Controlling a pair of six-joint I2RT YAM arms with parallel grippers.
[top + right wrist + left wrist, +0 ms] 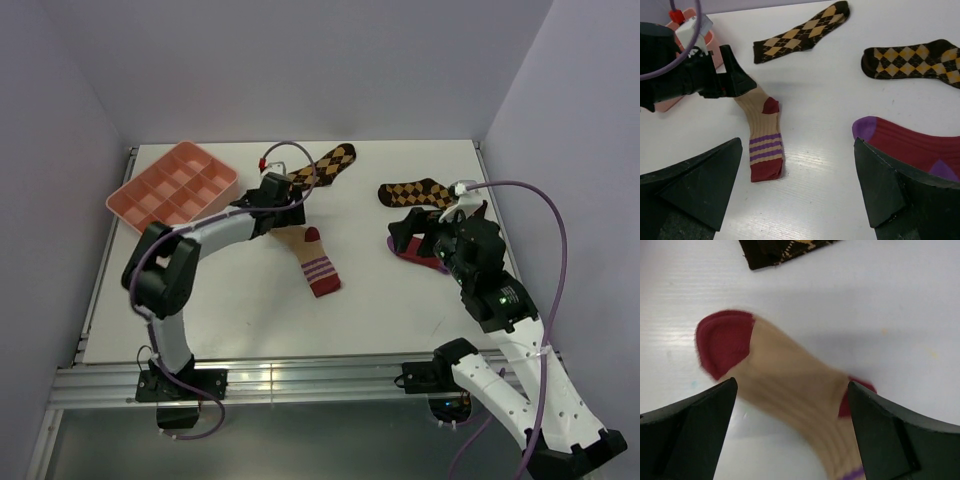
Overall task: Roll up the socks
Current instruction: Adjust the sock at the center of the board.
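Tan sock (761, 131): flat and unrolled near the middle of the tabletop (240, 300), lying diagonally. Its maroon toe is at the far-left end and its maroon heel midway along. The near-right cuff has purple stripes and a maroon edge.

Crimson sock (910, 145): flat and unrolled on the right side, well apart from the tan one. Its purple toe points left and a purple heel patch shows. The cuff is out of sight.

tan sock (757, 125) maroon-toed, crimson sock (910, 145) purple-toed, brown argyle socks (802, 31), pink tray (172, 185)
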